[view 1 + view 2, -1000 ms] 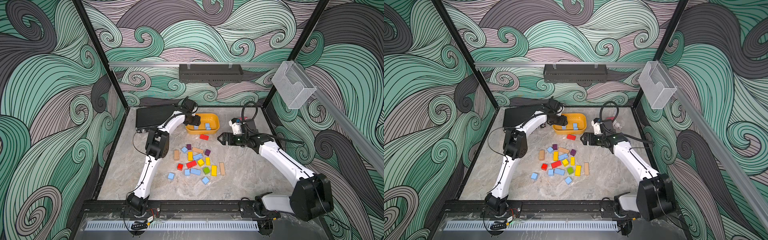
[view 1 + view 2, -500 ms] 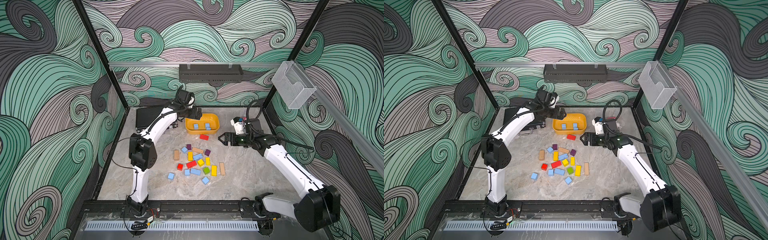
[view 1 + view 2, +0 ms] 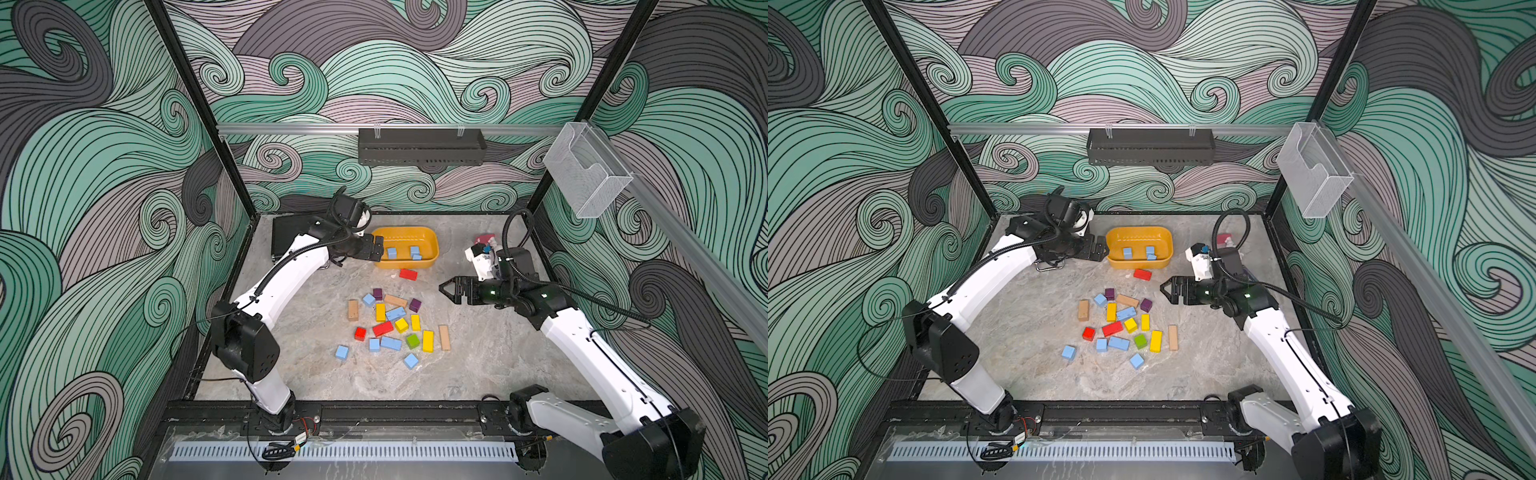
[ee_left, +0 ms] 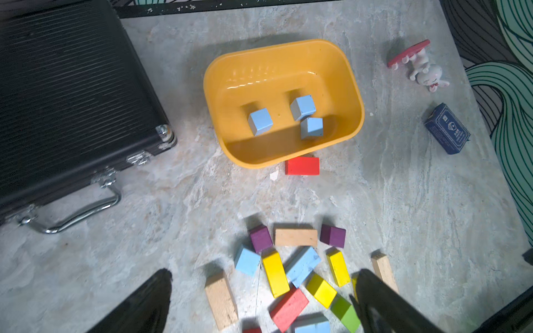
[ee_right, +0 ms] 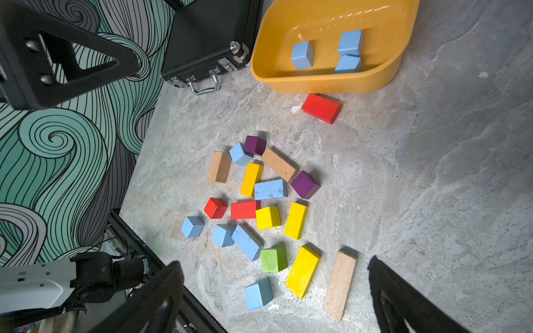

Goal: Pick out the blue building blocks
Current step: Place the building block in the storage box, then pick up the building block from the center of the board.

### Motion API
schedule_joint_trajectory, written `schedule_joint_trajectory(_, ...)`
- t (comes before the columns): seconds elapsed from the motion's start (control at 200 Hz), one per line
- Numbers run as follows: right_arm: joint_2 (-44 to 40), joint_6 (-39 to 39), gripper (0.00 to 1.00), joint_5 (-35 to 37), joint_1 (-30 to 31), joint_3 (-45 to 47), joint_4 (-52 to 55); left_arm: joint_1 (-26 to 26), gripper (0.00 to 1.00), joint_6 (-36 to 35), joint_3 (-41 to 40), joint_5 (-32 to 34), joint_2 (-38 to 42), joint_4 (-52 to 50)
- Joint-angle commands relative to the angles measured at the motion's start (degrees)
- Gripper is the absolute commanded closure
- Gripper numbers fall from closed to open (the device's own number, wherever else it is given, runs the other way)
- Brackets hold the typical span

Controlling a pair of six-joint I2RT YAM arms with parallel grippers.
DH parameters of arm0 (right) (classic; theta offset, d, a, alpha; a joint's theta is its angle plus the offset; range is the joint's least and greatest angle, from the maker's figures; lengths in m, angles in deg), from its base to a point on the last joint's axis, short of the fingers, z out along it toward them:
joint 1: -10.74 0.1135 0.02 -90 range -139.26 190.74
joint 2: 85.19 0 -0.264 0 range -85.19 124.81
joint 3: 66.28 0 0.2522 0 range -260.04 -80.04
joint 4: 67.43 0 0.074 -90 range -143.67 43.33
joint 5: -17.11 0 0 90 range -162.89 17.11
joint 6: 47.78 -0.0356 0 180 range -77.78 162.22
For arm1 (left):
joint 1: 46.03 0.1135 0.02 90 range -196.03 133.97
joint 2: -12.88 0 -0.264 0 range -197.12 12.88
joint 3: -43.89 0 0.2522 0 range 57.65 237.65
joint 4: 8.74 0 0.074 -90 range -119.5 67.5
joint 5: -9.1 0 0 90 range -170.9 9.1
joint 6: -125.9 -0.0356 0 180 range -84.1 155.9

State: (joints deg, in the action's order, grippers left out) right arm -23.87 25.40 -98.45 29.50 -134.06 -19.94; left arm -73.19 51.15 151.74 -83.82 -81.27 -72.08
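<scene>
**A:** Top views: left gripper (image 3: 376, 252) spread, empty, beside the yellow tub (image 3: 432, 239). Right gripper (image 3: 446, 293) spread, over the marble tabletop (image 3: 316, 365).

**B:** Blue building blocks (image 3: 390, 343)?

**A:** Three cubes in the tub, six loose mid-table.

**B:** Left wrist?

**A:** Blue bar (image 4: 302, 266) lies flat, long axis from tan bar (image 4: 295, 238) to red bar (image 4: 288, 308).

**B:** Right wrist?

**A:** Second bar (image 5: 247, 241) slants from red bar to green cube (image 5: 274, 259). Wave-print walls (image 5: 57, 138).
</scene>
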Motion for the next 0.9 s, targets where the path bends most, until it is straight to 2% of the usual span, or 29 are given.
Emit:
schedule_joint_trajectory(0.0,-1.3,-0.4,0.00,-1.6,1.7,1.4,2.1,-0.6,0.01,2.6,-3.0,2.2,5.1,-6.4)
schedule_joint_trajectory(0.325,-3.6,-0.9,0.00,-2.2,8.1,3.8,1.8,-0.8,0.02,9.0,-16.7,1.3,16.7,-10.8)
schedule_joint_trajectory(0.505,-6.8,-3.8,0.00,-2.0,10.6,8.3,-3.9,-1.2,0.01,13.2,-22.0,-0.5,19.7,-14.1)
schedule_joint_trajectory(0.746,-14.5,-8.9,0.01,1.7,11.6,16.9,-14.7,-2.8,0.02,19.2,-31.2,-3.2,24.0,-12.9)
schedule_joint_trajectory(0.891,-15.1,-8.5,0.00,2.4,11.7,17.4,-13.9,-4.0,0.02,21.5,-36.1,-3.8,24.8,-12.2)
